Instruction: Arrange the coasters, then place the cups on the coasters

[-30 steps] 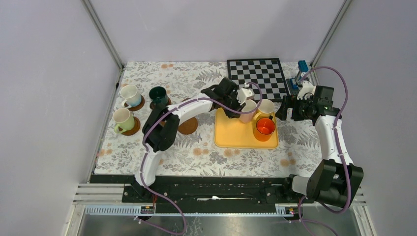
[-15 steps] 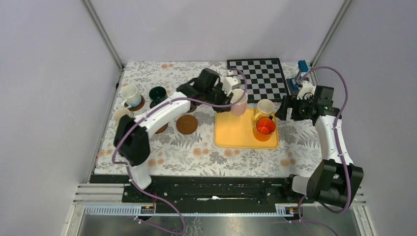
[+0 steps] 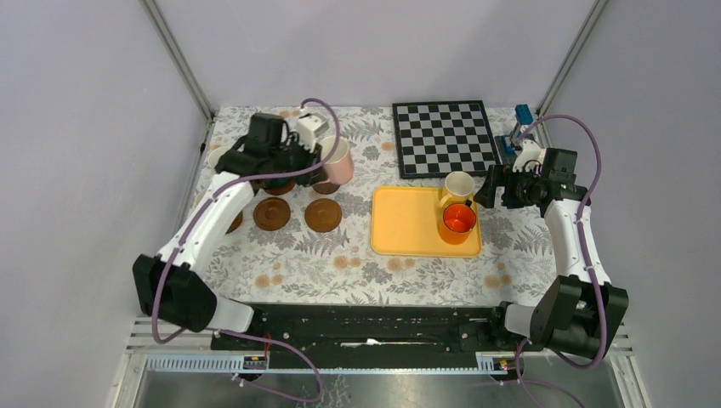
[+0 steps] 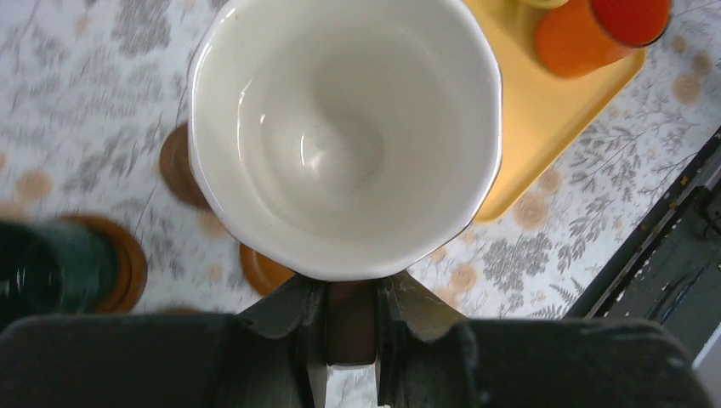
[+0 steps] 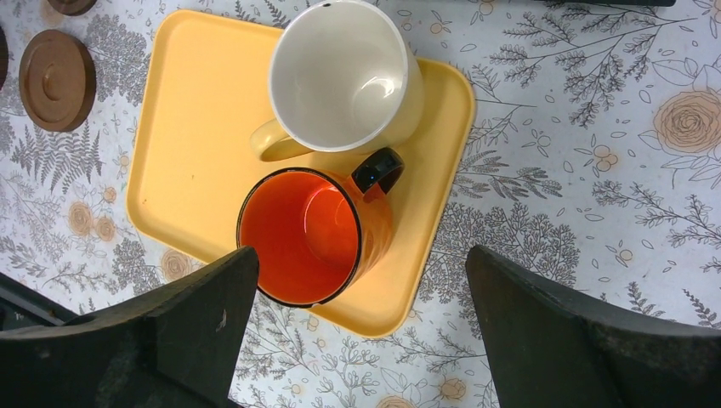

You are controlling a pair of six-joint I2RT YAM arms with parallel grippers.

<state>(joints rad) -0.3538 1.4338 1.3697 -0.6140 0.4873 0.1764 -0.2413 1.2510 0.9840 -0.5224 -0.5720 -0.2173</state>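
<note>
- Pale grey walls close in a desk [image 3: 366, 263] spread with a grey-and-tan floral cloth. A black-and-white chequered board [image 3: 444, 136] lies flat at its far side.
- On the far left part of the desk, the left claw [image 4: 350, 293] is pinched tight on the handle of the pink ceramic cup [image 3: 339, 161]. The cup is upright, its pale glossy inside facing up, well away from the yellow rectangular tray [image 3: 408, 229].
- Seen from the left wrist, edges of brown discs peek out from under that cup's rim. The cup touches nothing below it.
- Two bare round dark-brown wooden coasters [image 3: 271, 213] [image 3: 323, 214] lie side by side, just nearer than the held cup and left of the tray.
- Beside them a dark green cup [image 4: 59, 268] stands on its own brown disc [image 4: 127, 268], blurred in the wrist view.
- At the far left edge a white cup [image 3: 223, 158] shows from behind the arm.
- At the tray's right end stand a cream-yellow cup [image 5: 344, 76] and an orange cup with a black handle [image 5: 306, 234], close together.
- Over that end hangs the right claw [image 5: 357, 255], spread wide and gripping nothing, with the orange cup showing between its dark fingers.
</note>
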